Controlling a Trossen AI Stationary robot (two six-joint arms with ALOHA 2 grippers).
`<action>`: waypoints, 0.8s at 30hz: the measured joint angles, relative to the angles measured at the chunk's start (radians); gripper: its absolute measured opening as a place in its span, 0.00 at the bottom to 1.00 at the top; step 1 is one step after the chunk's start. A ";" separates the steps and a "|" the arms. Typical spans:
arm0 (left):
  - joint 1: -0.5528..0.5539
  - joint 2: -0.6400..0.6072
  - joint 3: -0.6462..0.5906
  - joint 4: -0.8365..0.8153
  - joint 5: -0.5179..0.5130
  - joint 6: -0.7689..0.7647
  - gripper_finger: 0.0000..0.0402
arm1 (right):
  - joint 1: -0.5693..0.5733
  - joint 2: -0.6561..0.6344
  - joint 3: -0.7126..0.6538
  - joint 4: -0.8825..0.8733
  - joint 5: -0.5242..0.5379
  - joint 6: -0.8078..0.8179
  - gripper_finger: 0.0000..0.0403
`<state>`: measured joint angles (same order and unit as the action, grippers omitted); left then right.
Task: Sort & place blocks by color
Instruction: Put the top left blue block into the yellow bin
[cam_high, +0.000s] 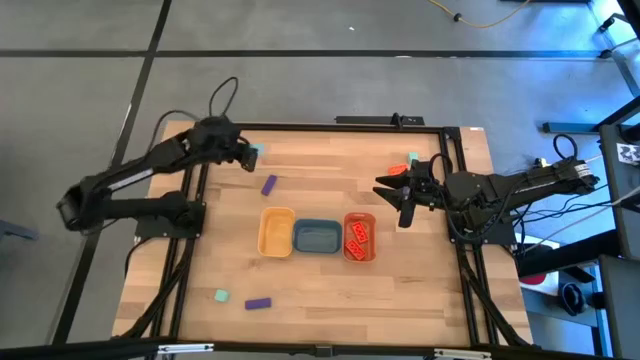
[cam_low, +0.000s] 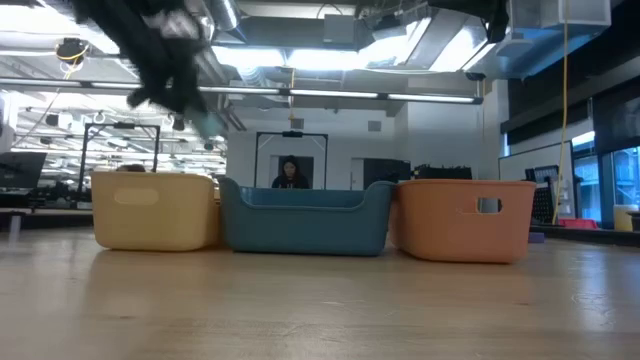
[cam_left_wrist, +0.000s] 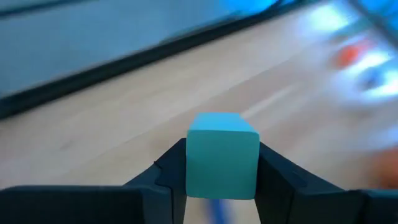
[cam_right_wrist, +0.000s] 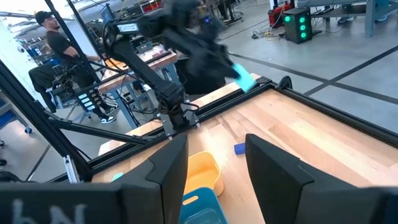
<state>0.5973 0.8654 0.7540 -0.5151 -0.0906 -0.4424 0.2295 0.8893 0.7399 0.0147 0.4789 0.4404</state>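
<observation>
near edge: mint cube (cam_high: 221, 296) and purple bar (cam_high: 258, 302) lying loose on the wood table (cam_high: 320, 290)
trays: yellow tray (cam_high: 276, 231), blue tray (cam_high: 316, 237), orange tray (cam_high: 359, 237) in a row, touching; plastic, rounded corners
contents: orange-red bricks (cam_high: 358, 236) in the orange tray (count unclear); nothing seen in the other two
mid table: second purple bar (cam_high: 268, 184), loose
left gripper (cam_left_wrist: 222, 168): clenched on a mint cube (cam_left_wrist: 222, 163), raised at the far left corner
right gripper (cam_high: 400, 200): fingers spread, holding nothing, beside the orange tray
far right: brick (cam_high: 398, 169) and mint cube (cam_high: 413, 158), loose
labels: none readable
</observation>
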 joint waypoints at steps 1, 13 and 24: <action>-0.049 -0.038 0.000 0.032 -0.002 -0.024 0.31 | 0.000 0.000 0.000 0.000 0.000 -0.001 0.40; -0.704 -0.089 0.001 0.530 -0.341 0.033 0.31 | 0.000 0.000 0.000 0.001 -0.001 0.000 0.40; -0.847 -0.008 0.001 0.682 -0.485 0.139 0.31 | 0.000 0.000 0.000 0.002 -0.001 -0.003 0.40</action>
<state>-0.2501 0.8575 0.7547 0.1669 -0.5756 -0.3032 0.2295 0.8894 0.7399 0.0166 0.4781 0.4374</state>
